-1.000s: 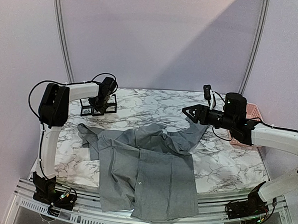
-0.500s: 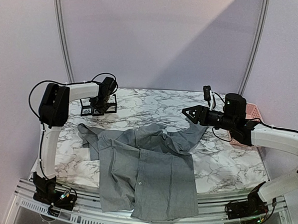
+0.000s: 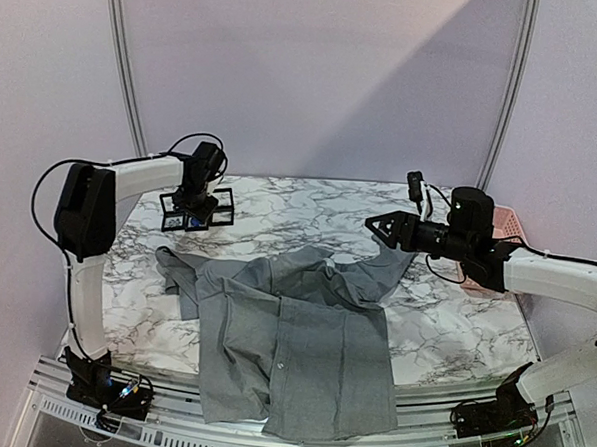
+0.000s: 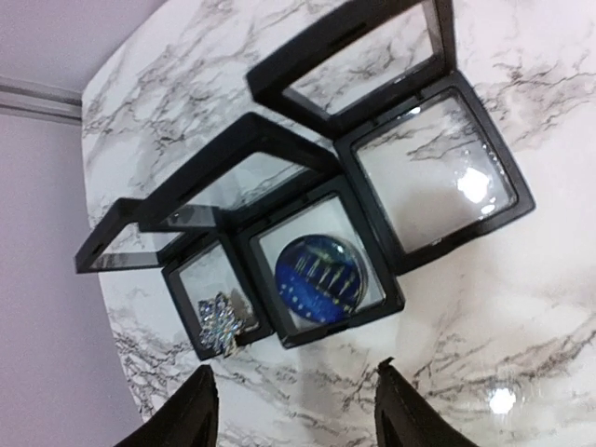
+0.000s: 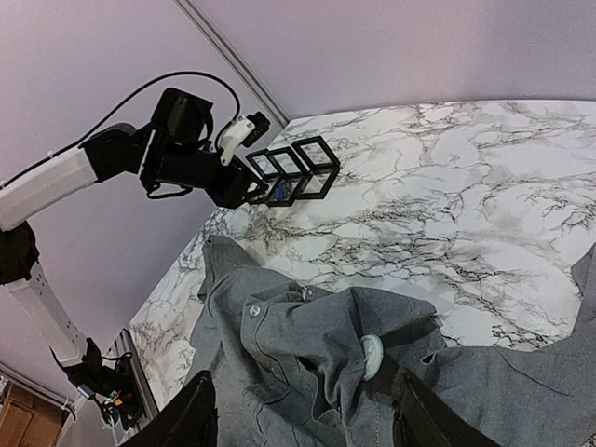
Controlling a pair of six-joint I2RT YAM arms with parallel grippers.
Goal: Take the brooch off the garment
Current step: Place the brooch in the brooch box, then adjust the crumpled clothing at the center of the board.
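The grey garment (image 3: 302, 344) lies crumpled across the table's near half, its hem over the front edge. A round blue brooch (image 4: 319, 272) lies in the middle of three open black display boxes (image 3: 197, 214). My left gripper (image 4: 298, 412) hangs open just above the marble beside that box, with nothing between its fingers. A sparkly snowflake brooch (image 4: 220, 321) sits in the left box, and the right box (image 4: 435, 177) is empty. My right gripper (image 5: 303, 414) hovers open over the garment's (image 5: 307, 372) folds, where a pale round disc (image 5: 372, 357) shows; what it is I cannot tell.
A pink basket (image 3: 505, 230) stands at the back right behind the right arm. The display boxes (image 5: 293, 172) sit at the back left corner with their lids raised. Bare marble (image 3: 309, 209) lies between the boxes and the right gripper (image 3: 376, 226).
The left arm's elbow has swung left and its wrist has shifted a little left above the boxes, its jaws opening. The right arm and the garment have not moved.
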